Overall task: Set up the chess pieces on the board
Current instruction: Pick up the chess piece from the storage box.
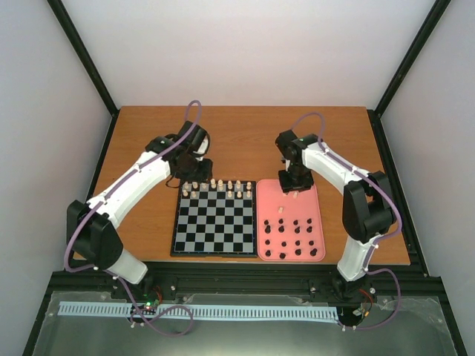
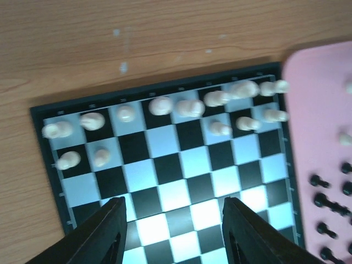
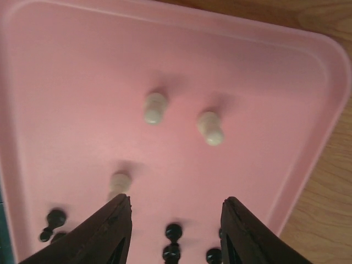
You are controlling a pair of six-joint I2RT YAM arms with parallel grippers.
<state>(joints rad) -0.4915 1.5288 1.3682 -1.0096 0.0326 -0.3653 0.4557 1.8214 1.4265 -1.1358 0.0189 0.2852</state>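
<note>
The board (image 1: 215, 222) lies flat in the middle. Several cream pieces (image 1: 215, 187) stand on its two far rows; they also show in the left wrist view (image 2: 190, 107). My left gripper (image 1: 199, 167) hovers over the board's far edge, open and empty (image 2: 173, 201). The pink tray (image 1: 308, 200) to the right holds three cream pieces (image 3: 155, 107) (image 3: 210, 127) (image 3: 119, 184) and several black pieces (image 1: 297, 237). My right gripper (image 1: 293, 182) hovers over the tray's far end, open and empty (image 3: 176, 201). One cream piece stands just beyond its left finger (image 3: 118, 212).
The tray (image 2: 319, 110) lies right against the board's right side. Black pieces (image 3: 173, 242) sit just below and between the right fingers. Bare wooden table (image 1: 245, 141) lies beyond the board and tray. Black frame posts stand at the table's corners.
</note>
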